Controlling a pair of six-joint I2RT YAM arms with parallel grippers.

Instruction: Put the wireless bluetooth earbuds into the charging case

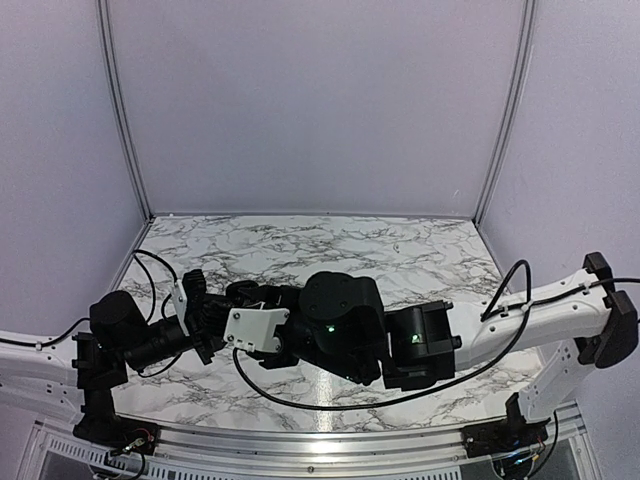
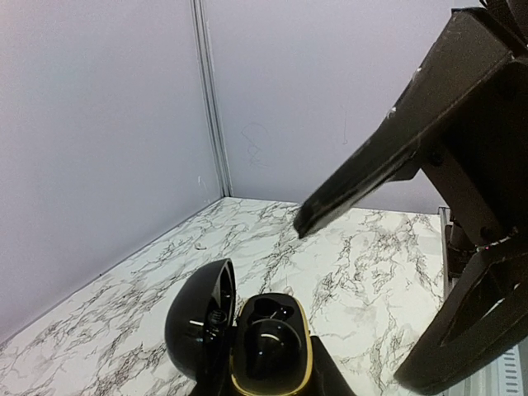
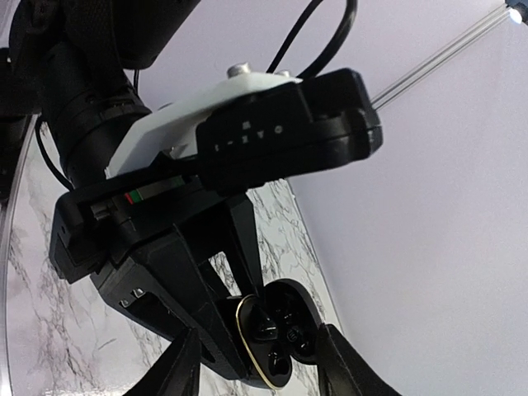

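1. The marbled tabletop (image 1: pixel 400 250) lay below everything. In the top external view its near middle was covered by the two arms.
2. The right arm (image 1: pixel 340 325) and left arm (image 1: pixel 130 335) met left of centre. From above, their bulk hid both sets of fingers and whatever was between them.
3. The left gripper (image 3: pixel 235 320) was clenched on the charging case, holding it up off the tabletop. Its fingers were largely cut off at the bottom edge of the left wrist view.
4. The right gripper (image 3: pixel 260 338) was released, with its fingertips well apart. They stood on either side of the case without touching it.
5. The charging case (image 2: pixel 268 346) was glossy black and oval, not pale. Its hollow faced up toward the left wrist camera and its long axis ran away from that lens. The bottom of the frame clipped its near end.
6. The lid (image 2: pixel 198 322) stood swung open on the left of the case, as the left wrist view showed it.
7. A thin gold rim (image 2: pixel 307 355) ringed the opening.
8. The earbuds (image 3: pixel 271 334) showed only as dark rounded shapes inside the hollow. They were black on black, so I cannot tell whether both were fully seated.
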